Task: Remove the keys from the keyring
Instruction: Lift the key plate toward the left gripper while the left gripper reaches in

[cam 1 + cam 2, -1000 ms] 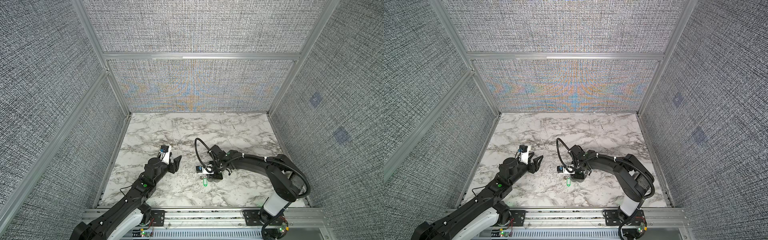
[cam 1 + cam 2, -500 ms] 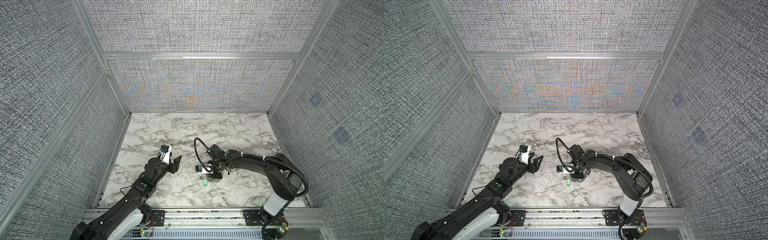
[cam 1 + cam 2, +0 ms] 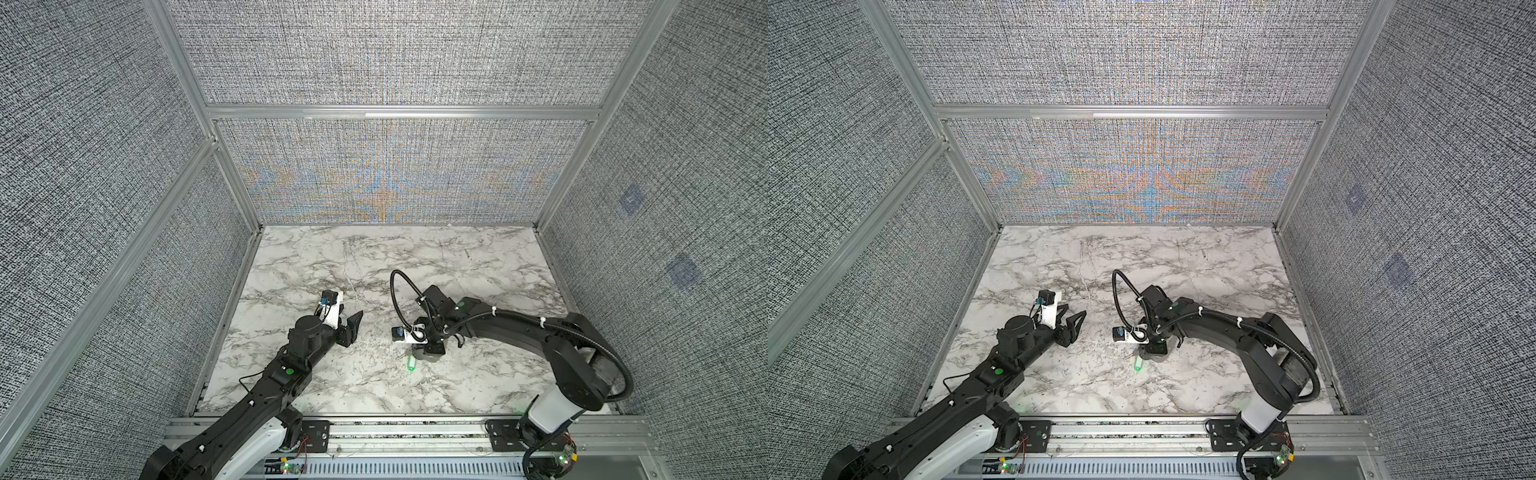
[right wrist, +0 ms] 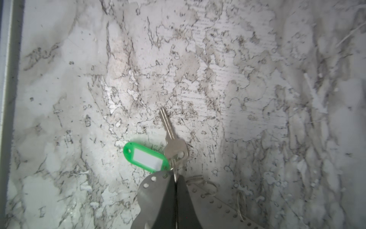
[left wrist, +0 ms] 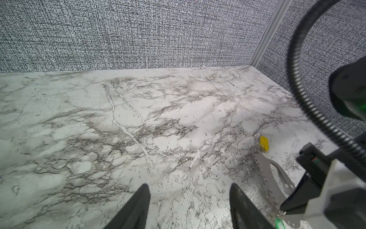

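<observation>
Green plastic comes first: the green tag [image 4: 146,156] lies flat on the marble table [image 3: 374,257], on the front-rail side of the keyring [image 4: 147,193] and just beside its rounded end. A silver key [image 4: 171,136] lies touching the tag, its blade pointing away from the keyring. From the key's head a thin wire ring [image 4: 174,168] runs straight into the seam between my fingertips.

My right gripper [image 4: 175,181] stands over that end of the keyring with its tips pressed together, nipping the wire ring. Its jaws show no gap. I cannot tell whether the wire ring passes through one of the keyring's edge holes, as my fingers cover that spot.

Flat and grey, the keyring rests on the marble, stretching away under my right arm. Two spare wire rings [image 4: 240,204] sit along its holed edge.

Out to the left of the keyring, well apart from it, my left gripper [image 5: 190,208] hovers over bare marble with its jaws spread wide.

Beyond the keyring's far end, near it, lies the yellow tag [image 5: 264,143]. Its key is too small to make out, and I cannot tell if it is joined to the keyring.
</observation>
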